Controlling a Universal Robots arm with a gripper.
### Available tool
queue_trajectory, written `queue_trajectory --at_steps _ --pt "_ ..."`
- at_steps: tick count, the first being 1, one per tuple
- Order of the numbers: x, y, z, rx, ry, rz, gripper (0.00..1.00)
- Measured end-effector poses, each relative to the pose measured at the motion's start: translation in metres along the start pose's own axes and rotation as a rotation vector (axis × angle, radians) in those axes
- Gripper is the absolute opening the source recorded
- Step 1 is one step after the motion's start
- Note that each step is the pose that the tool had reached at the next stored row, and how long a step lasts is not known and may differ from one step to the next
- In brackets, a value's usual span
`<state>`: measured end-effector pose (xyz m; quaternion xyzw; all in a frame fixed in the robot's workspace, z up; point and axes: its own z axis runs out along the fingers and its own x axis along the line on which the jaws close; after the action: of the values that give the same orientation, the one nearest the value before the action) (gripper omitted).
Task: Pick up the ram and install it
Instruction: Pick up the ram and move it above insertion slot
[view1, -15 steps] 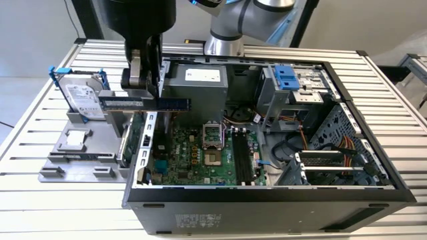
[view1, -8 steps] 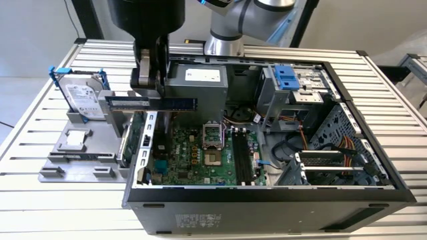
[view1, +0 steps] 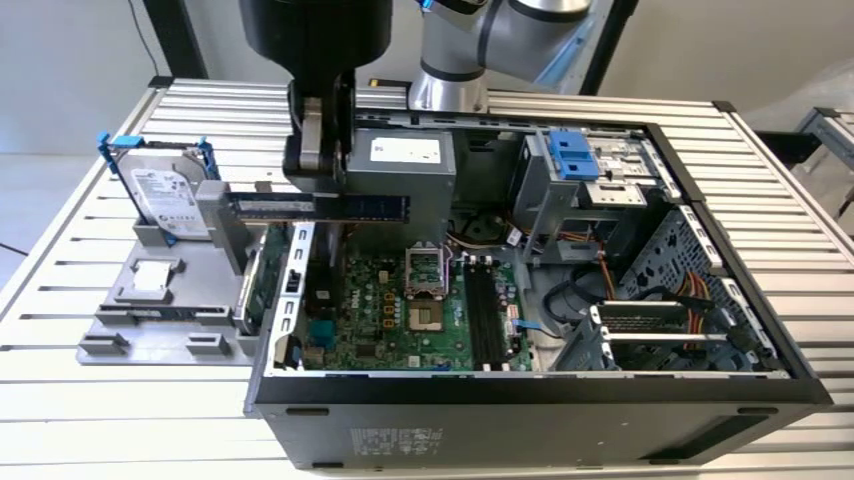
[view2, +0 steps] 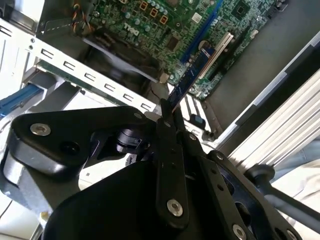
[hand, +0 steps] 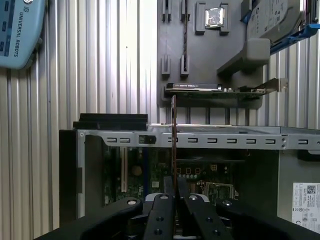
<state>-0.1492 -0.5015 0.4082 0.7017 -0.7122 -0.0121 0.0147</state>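
The ram (view1: 380, 206) is a thin blue stick with dark chips, held level above the left wall of the open computer case (view1: 534, 395). My black gripper (view1: 320, 192) is shut on its middle, coming down from above. In the second wrist view the ram (view2: 192, 75) sticks out past the fingertips (view2: 167, 117) over the green motherboard (view2: 150, 20). It appears edge-on as the ram (hand: 173, 130) in the first wrist view, rising from the closed fingers (hand: 162, 210). The long black memory slots (view1: 483, 312) lie on the motherboard to the exterior view's right of the CPU socket (view1: 424, 275).
A grey fixture (view1: 160, 300) stands at the exterior view's left of the case, carrying a silver hard drive (view1: 163, 195) in a blue frame and a green expansion card (hand: 215, 89). Inside the case are a power supply (view1: 400, 165), a blue-tabbed drive cage (view1: 571, 155) and cables (view1: 694, 290).
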Motion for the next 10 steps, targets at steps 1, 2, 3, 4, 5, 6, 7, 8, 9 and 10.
queue_trajectory --at_steps 1,2,3,4,5,6,7,8,9,10 --pt "0.0000 -0.0013 -0.0001 0.0000 0.0000 0.000 0.00" --pt "0.0000 -0.0026 -0.0003 0.0000 0.0000 0.000 0.00" --pt "-0.0001 -0.0039 -0.0004 0.0000 0.0000 0.000 0.00" --pt "-0.0001 -0.0053 -0.0005 0.0001 -0.0001 0.000 0.00" --pt "-0.0001 -0.0067 -0.0007 0.0000 -0.0001 0.000 0.00" --pt "-0.0001 -0.0080 -0.0008 0.0000 0.0000 0.000 0.00" --pt "-0.0001 -0.0095 -0.0010 0.0000 -0.0001 0.000 0.00" --pt "-0.0002 -0.0109 -0.0012 0.0000 0.0001 0.000 0.00" --pt "-0.0002 -0.0123 -0.0013 -0.0001 0.0000 0.000 0.00" --pt "-0.0002 -0.0137 -0.0015 0.0000 0.0000 0.000 0.00"
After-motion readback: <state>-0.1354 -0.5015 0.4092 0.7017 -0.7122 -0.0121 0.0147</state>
